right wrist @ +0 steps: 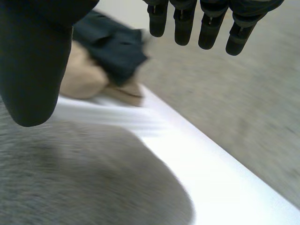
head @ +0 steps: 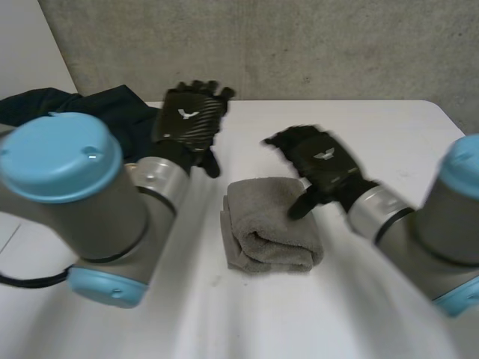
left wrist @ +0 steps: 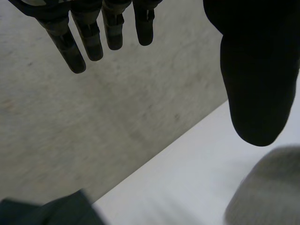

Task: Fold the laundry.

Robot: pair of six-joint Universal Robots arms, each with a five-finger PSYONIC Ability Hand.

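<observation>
**Operator:** Where is the laundry?

**Spotter:** Your grey towel (head: 271, 224) lies folded into a thick bundle at the middle of the white table (head: 374, 127), with its rolled edge on the side nearest you. A dark garment (head: 97, 108) is heaped at the far left corner, well apart from the towel. In the right wrist view a tan patch (right wrist: 82, 77) shows under that garment. I cannot tell what it is.

**Operator:** And my right hand?

**Spotter:** Your right hand (head: 323, 163) hangs over the towel's far right part. Its fingers (right wrist: 187, 26) are straight and set well apart from the thumb (right wrist: 33, 65), and there is nothing between them. The thumb points down over the cloth, but you cannot judge from these views whether it touches.

**Operator:** The left?

**Spotter:** Your left hand (head: 187, 120) is raised near the far edge of the table, between the dark garment and the towel and clear of both. Its fingers (left wrist: 70, 47) are straight and point toward the concrete wall (head: 299, 45). The thumb (left wrist: 258, 84) stands wide of them, and the hand holds nothing.
</observation>
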